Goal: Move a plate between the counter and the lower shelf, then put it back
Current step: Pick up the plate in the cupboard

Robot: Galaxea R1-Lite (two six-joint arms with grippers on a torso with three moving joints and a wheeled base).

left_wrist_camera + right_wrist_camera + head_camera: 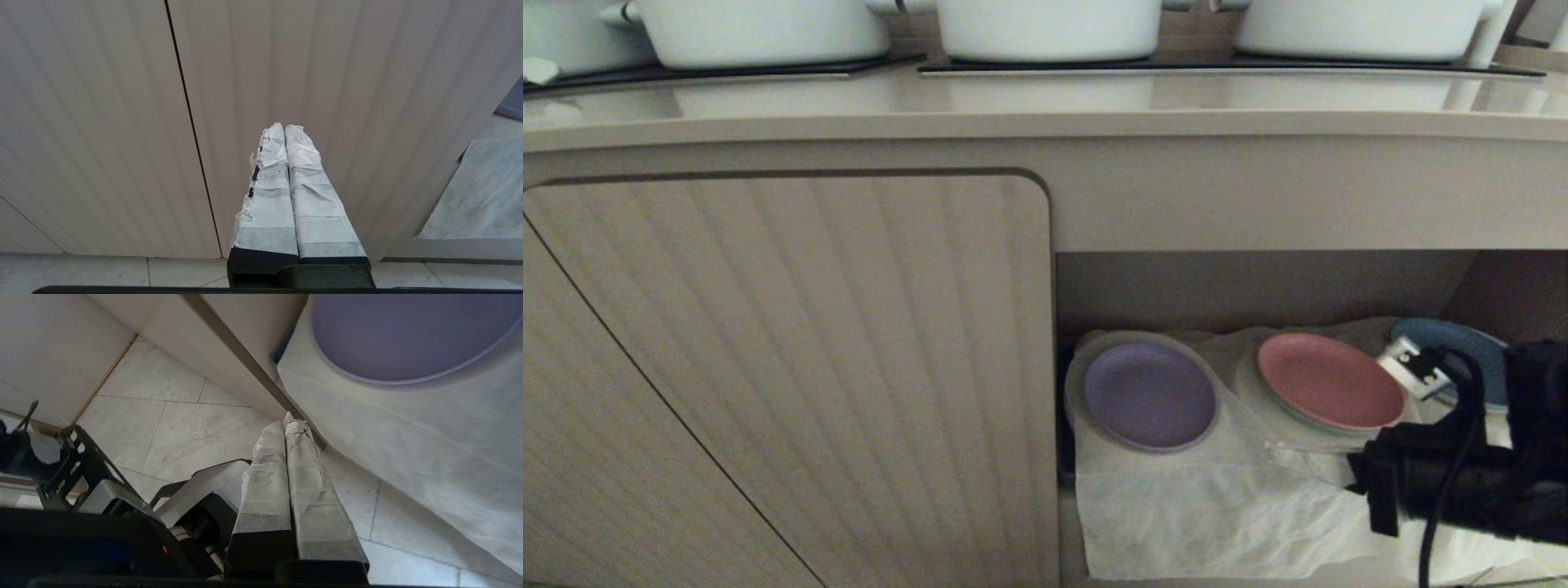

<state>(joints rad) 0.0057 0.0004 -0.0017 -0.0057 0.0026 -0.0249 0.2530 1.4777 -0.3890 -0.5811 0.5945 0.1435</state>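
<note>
On lower shelf (1421, 282) cloth: matte lilac plate (1149, 395), low rim; right claw (288, 426) clenched, empty.

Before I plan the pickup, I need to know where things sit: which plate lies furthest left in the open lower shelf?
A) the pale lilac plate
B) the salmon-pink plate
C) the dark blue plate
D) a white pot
A: in the head view the pale lilac plate lies at the left end of the lower shelf, with the salmon-pink plate to its right and the dark blue plate beyond that.
</note>
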